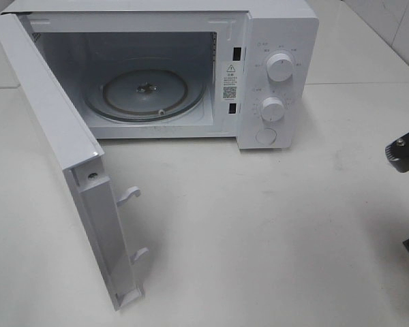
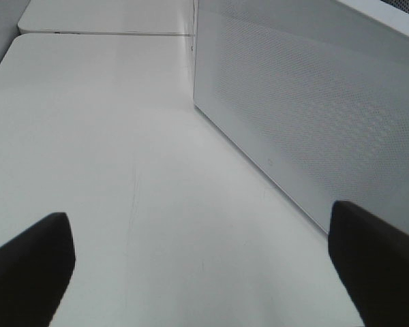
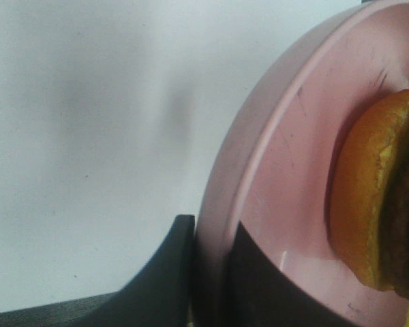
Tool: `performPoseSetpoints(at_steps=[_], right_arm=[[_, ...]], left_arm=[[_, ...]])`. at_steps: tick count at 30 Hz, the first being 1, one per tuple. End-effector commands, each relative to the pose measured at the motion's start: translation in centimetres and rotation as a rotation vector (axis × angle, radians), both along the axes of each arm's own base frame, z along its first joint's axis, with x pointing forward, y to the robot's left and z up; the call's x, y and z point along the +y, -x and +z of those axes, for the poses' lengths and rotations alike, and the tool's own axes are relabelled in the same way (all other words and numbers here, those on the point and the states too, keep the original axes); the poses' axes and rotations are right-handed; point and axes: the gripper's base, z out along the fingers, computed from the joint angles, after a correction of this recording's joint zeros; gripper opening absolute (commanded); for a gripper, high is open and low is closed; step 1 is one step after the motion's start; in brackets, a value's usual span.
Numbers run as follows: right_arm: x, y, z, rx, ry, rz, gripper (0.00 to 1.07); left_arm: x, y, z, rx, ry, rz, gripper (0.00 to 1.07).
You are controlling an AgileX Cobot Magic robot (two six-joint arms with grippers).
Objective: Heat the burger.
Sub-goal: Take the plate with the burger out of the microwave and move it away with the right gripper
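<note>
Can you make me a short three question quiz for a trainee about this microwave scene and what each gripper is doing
1. True or false: the microwave door is closed.
2. What does the right gripper pinch? A) a dial B) the pink plate rim C) nothing
3. Fill in: the burger sits on the ____.

Key: 1 false, the door stands open and the turntable is bare. 2 B, while the left gripper is open and empty beside the door. 3 plate.

High camera overlooks microwave (image 1: 191,68); wrist cameras close.
</note>
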Motion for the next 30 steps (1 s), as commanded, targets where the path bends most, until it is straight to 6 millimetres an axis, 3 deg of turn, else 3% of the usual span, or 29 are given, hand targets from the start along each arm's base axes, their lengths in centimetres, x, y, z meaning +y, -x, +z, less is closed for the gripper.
performPoseSetpoints(at_steps=[1, 17, 19, 22, 24, 30], right_arm=[[0.0, -0.7, -0.1, -0.027, 0.061, 0.018, 0.04], [1.7, -2.8, -4.4, 0.001, 0.082, 0.027, 0.06], [2.0, -3.3, -6.0, 0.005, 0.081, 0.02, 0.07], [2.2, -3.4, -6.4, 0.007, 0.081, 0.02, 0.07], [2.4, -3.8, -8.2, 0.022, 0.097, 0.025, 0.08], [2.4, -4.1, -10.0, 0.034, 0.137, 0.014, 0.1]], left_arm=[[0.0, 0.2, 0.0, -0.027, 0.004, 0.007, 0.95], [0.0, 0.2, 0.0, -0.027, 0.004, 0.007, 0.95], [0.0, 0.2, 0.0, -0.027, 0.004, 0.007, 0.95], [0.0, 0.2, 0.0, -0.027, 0.004, 0.007, 0.95], [0.0, 0.2, 0.0, -0.027, 0.004, 0.007, 0.95], [0.0, 0.2, 0.0, -0.027, 0.003, 0.007, 0.95]])
